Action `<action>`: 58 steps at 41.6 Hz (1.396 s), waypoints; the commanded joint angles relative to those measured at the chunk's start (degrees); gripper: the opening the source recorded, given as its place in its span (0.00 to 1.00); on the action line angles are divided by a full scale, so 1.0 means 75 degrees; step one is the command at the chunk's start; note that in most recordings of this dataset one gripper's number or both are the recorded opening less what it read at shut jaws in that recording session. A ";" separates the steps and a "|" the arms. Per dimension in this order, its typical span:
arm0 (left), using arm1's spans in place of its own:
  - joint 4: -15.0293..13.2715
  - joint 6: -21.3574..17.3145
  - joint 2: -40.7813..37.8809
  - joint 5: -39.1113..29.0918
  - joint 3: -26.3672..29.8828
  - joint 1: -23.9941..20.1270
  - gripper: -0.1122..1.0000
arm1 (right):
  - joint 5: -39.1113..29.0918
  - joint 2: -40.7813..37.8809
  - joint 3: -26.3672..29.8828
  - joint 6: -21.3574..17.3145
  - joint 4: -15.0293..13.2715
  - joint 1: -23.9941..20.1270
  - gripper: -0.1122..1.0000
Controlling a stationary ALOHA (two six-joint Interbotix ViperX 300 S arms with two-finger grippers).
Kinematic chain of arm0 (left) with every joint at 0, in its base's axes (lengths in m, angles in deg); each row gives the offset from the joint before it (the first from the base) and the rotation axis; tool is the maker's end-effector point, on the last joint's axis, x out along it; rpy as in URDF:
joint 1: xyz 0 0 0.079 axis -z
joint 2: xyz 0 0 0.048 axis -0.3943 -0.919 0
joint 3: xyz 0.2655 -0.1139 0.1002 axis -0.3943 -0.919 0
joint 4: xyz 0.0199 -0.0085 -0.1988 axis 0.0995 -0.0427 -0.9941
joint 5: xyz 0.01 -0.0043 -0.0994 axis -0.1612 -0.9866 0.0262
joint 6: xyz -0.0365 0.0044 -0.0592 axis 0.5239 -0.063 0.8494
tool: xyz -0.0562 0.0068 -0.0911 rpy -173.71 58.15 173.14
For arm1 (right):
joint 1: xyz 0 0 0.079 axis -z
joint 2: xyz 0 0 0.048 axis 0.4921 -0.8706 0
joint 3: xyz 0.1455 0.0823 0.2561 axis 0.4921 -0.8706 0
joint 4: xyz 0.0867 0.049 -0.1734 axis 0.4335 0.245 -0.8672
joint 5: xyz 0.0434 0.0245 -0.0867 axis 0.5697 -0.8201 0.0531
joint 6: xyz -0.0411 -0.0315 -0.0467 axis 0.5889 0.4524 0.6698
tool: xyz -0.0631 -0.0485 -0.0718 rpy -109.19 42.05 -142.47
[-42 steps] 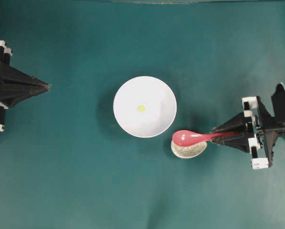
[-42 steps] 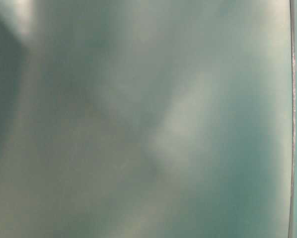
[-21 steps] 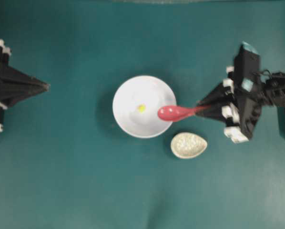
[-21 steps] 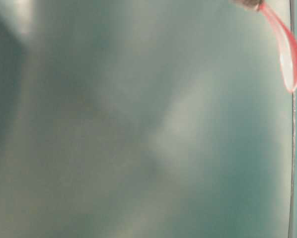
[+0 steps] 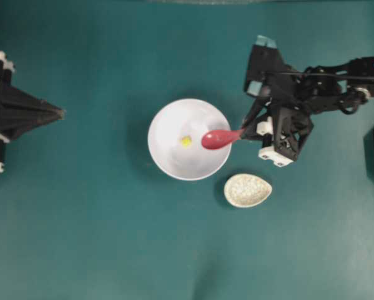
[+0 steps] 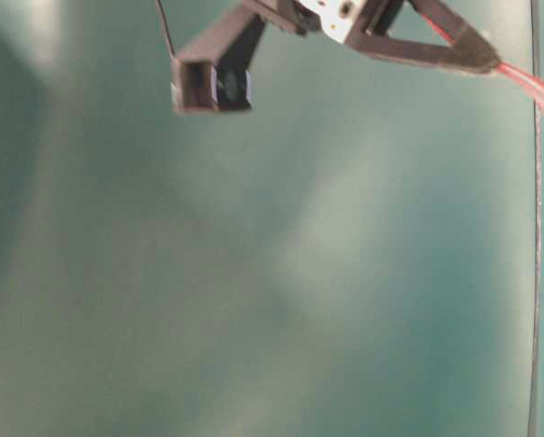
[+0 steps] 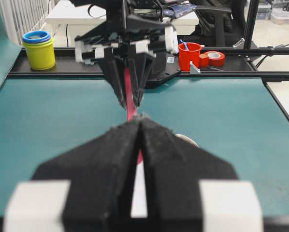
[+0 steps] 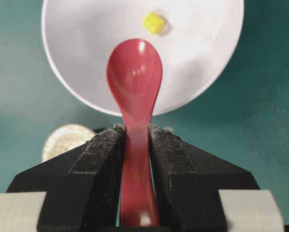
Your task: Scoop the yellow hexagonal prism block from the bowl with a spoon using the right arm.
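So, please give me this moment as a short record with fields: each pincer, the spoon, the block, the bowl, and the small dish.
right pincer: shut on the spoon handle, beside the bowl
left pincer: shut, holds nothing, far from the bowl
spoon: pink-red, scoop over the bowl's inside, empty
block: yellow, lies in the bowl, just past the scoop's tip, apart from it
bowl: white, round, mid-table
dish: speckled, oval, empty, close to the bowl, not touching it
table: teal surface

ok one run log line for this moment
right gripper: shut on spoon | spoon: over bowl | yellow block: in bowl, unscooped
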 commanded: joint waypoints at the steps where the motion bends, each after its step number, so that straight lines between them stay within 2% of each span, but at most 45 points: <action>1: 0.0012 -0.0012 -0.0047 0.0070 0.0105 -0.0012 0.10 | -0.0199 -0.0094 0.0398 -0.0012 -0.0059 0.0023 0.31; 11: 0.0012 -0.0012 -0.0047 0.0070 0.0105 0.0000 0.10 | -0.0598 -0.0469 0.0797 -0.0070 -0.0105 0.0023 0.31; 28: 0.0012 -0.0012 -0.0047 0.0082 0.0105 0.0000 0.10 | -0.0762 -0.0855 0.0926 -0.0785 -0.0715 0.0023 0.31; 58: 0.0012 -0.0012 -0.0035 0.0082 0.0117 0.0000 0.10 | -0.0340 -0.1699 0.1313 -0.0820 -0.0738 0.0023 0.31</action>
